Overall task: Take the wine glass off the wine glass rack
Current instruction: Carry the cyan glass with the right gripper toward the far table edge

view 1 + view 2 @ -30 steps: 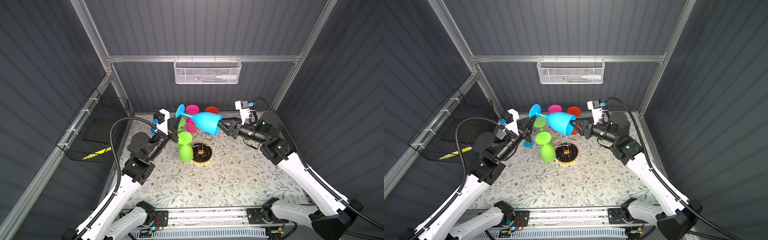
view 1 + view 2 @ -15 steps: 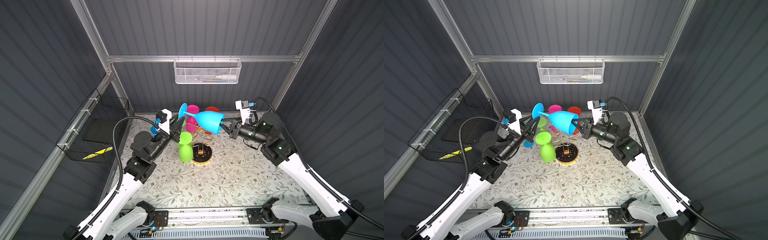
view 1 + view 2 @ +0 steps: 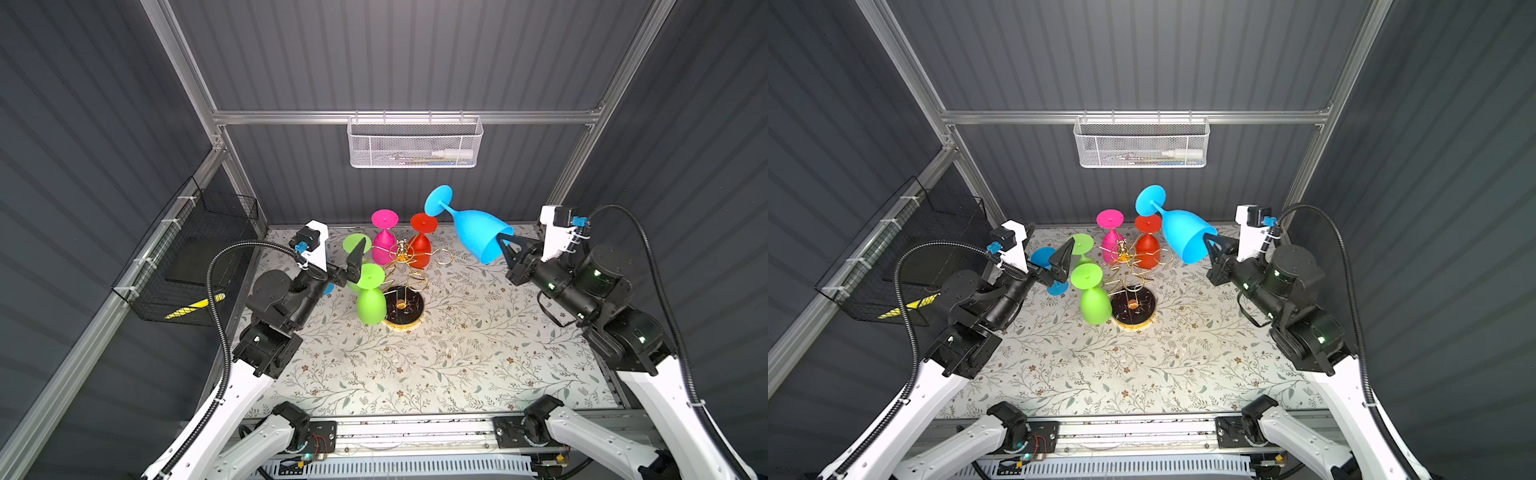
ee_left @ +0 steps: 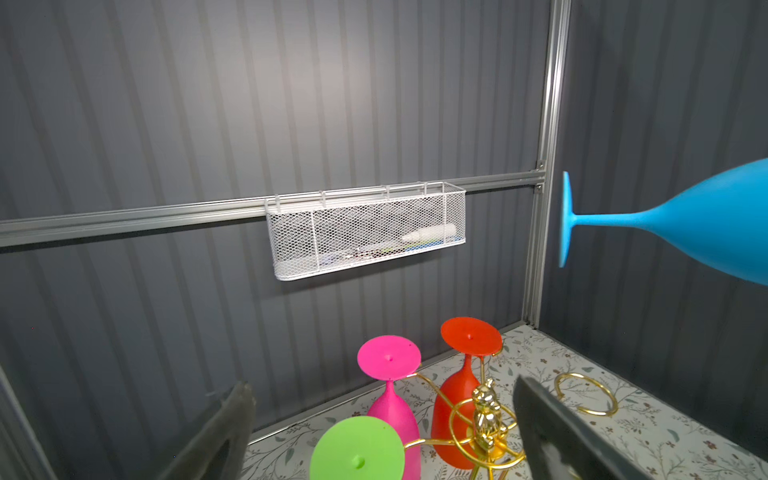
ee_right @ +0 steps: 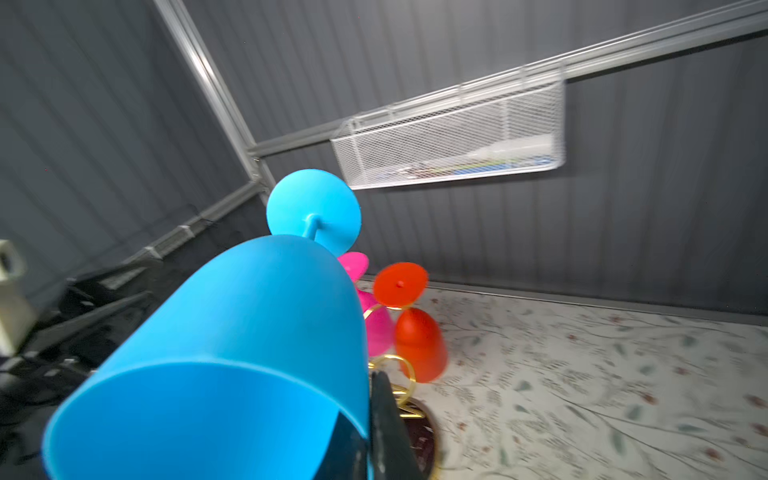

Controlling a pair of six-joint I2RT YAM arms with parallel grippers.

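A blue wine glass lies tilted in the air, up and to the right of the wine glass rack, clear of its arms. My right gripper is shut on the glass's rim, one finger inside the bowl and one outside. The wine glass rack is gold wire on a round black base. My left gripper stands open and holds nothing, just left of the rack beside the green glasses.
Pink, red and two green glasses hang foot-up on the rack. Another blue glass sits behind my left gripper. A white mesh basket hangs on the back wall, a black wire basket on the left wall.
My left gripper has opened, let go of the blue glass's stem and drawn back to the left. My right gripper has shut on the rim and carried the glass to the right.
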